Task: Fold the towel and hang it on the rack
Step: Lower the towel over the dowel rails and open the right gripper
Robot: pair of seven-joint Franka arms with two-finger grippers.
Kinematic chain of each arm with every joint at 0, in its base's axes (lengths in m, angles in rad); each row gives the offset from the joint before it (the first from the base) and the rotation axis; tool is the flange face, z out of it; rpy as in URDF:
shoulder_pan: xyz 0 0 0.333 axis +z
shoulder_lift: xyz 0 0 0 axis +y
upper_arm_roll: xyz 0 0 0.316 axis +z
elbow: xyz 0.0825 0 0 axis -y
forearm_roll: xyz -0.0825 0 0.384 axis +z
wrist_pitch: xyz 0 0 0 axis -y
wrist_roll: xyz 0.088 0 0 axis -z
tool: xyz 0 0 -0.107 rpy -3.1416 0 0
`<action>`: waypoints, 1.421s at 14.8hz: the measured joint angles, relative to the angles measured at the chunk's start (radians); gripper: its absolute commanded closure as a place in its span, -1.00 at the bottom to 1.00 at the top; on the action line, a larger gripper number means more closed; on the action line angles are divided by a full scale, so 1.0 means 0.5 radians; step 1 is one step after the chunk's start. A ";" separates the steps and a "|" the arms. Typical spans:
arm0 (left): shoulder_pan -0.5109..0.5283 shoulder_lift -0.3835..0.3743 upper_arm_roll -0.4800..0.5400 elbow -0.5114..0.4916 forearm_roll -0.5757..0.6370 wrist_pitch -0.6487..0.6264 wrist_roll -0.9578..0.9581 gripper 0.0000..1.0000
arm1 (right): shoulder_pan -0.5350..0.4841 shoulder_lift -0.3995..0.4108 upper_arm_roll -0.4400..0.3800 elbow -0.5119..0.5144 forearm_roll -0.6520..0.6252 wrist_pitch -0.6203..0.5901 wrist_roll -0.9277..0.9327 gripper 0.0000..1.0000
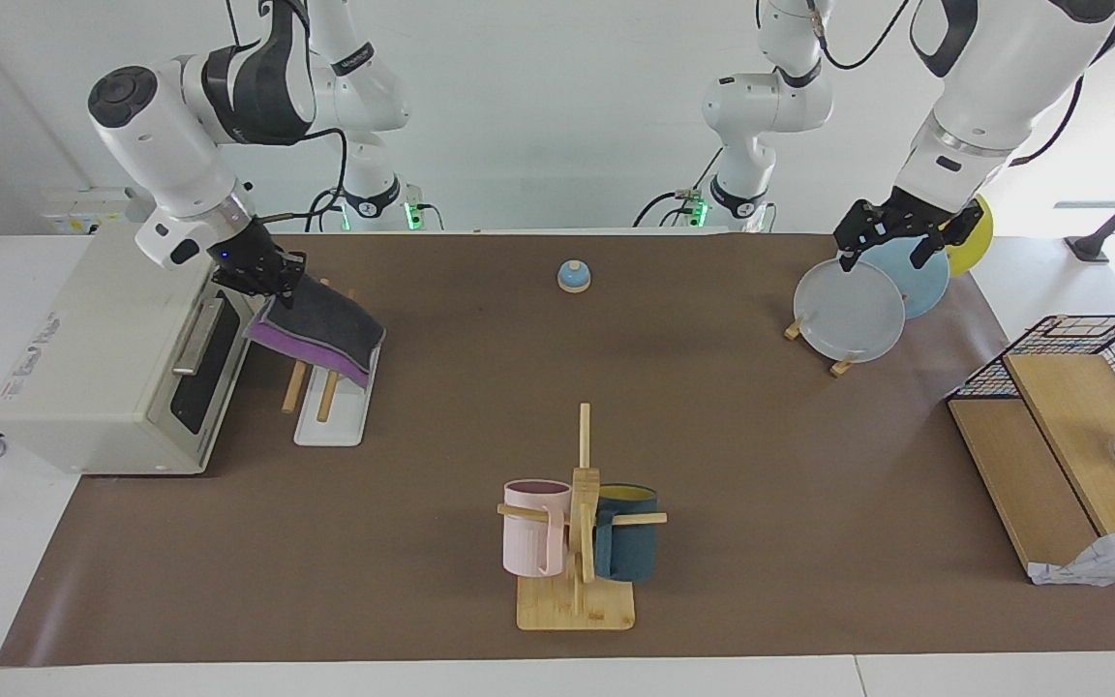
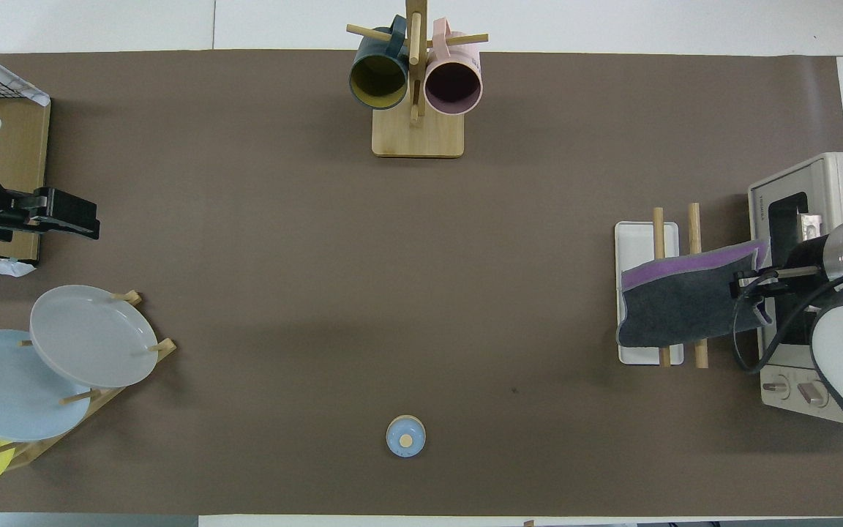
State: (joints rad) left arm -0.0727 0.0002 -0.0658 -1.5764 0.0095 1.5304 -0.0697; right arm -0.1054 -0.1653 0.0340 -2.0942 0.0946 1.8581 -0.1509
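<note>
The towel is draped across the two slanted rods of the rack, which stands just beside the toaster oven at the right arm's end of the surface. One edge of the cloth is pinched by the right gripper, its jaws pressed together on the middle of the side nearest the oven. The edge is probably held up on that side so that the cloth is spread flat over both rods before it is released — this is a judgement, not something seen.

The towel is seen folded in two layers: the dark grey face lies on top, and a purple strip shows along the edge farther from the robots. In the overhead view the towel is laid across both rods and covers the middle of the white base; the rod ends stick out on both sides. One side hangs down over the base, a little loose at its lower corner.

The left gripper is held in the air beside the plate stand at the left arm's end, with its jaws spread and nothing between them. This arm is waiting, well apart from the rack.

The fold seems done and the hanging nearly done; only the release appears to be left.
</note>
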 measured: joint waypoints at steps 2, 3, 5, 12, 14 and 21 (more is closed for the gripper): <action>0.000 0.006 0.005 -0.025 -0.002 0.005 0.024 -1.00 | 0.000 0.000 0.002 -0.002 -0.001 0.000 0.000 1.00; 0.000 0.006 0.007 -0.031 -0.003 0.005 0.027 -1.00 | 0.000 0.000 0.002 -0.005 -0.001 0.000 -0.001 1.00; 0.000 0.007 0.009 -0.032 -0.003 0.002 0.027 -1.00 | -0.008 -0.001 0.002 -0.015 -0.002 0.000 -0.020 1.00; -0.001 0.018 0.012 -0.004 -0.004 -0.011 0.029 -1.00 | -0.081 -0.021 -0.001 -0.062 -0.004 0.001 -0.115 1.00; -0.001 0.018 0.012 -0.001 -0.004 -0.012 0.029 -1.00 | -0.081 -0.026 0.000 -0.068 -0.011 0.001 -0.115 1.00; 0.000 0.018 0.013 -0.001 -0.036 -0.012 0.029 -1.00 | -0.081 -0.044 0.002 -0.085 -0.022 0.001 -0.116 0.14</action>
State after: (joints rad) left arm -0.0728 0.0090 -0.0595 -1.5771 -0.0083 1.5247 -0.0555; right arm -0.1460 -0.1875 0.0351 -2.1365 0.0835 1.8584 -0.2089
